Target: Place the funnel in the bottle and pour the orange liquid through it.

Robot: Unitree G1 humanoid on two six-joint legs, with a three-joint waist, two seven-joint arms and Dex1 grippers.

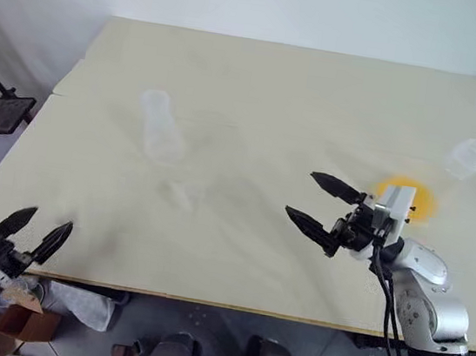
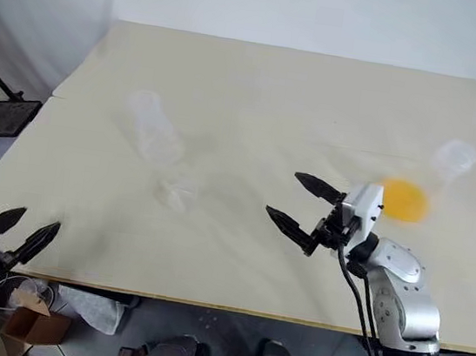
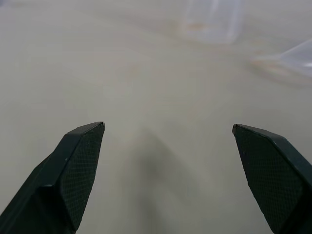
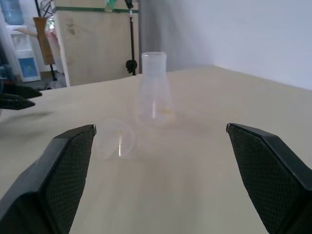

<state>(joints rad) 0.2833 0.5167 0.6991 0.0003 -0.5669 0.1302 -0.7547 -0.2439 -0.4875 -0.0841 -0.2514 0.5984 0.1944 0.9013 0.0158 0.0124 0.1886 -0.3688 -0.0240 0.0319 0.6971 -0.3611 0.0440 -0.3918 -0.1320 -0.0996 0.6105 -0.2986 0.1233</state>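
Observation:
The bottle (image 1: 159, 124), a slim, empty clear flask, stands left of the table's middle. Just in front of it the tiny clear funnel (image 1: 179, 193) lies on its side on the table. A broader clear flask (image 2: 451, 162) stands at the right, with the orange liquid (image 2: 404, 200) pooled in its base. My right gripper (image 1: 300, 192) hovers open between that flask and the funnel, pointing toward the funnel, with nothing in it. In the right wrist view the funnel (image 4: 119, 141) and bottle (image 4: 155, 90) lie ahead. My left gripper (image 1: 52, 218) is open and holds nothing, at the table's near left edge.
The pale table (image 1: 259, 84) ends close in front of me and at the left. A black stand with a flat plate (image 1: 1, 112) is beside the left edge. A small cardboard box (image 1: 22, 321) sits on the floor below.

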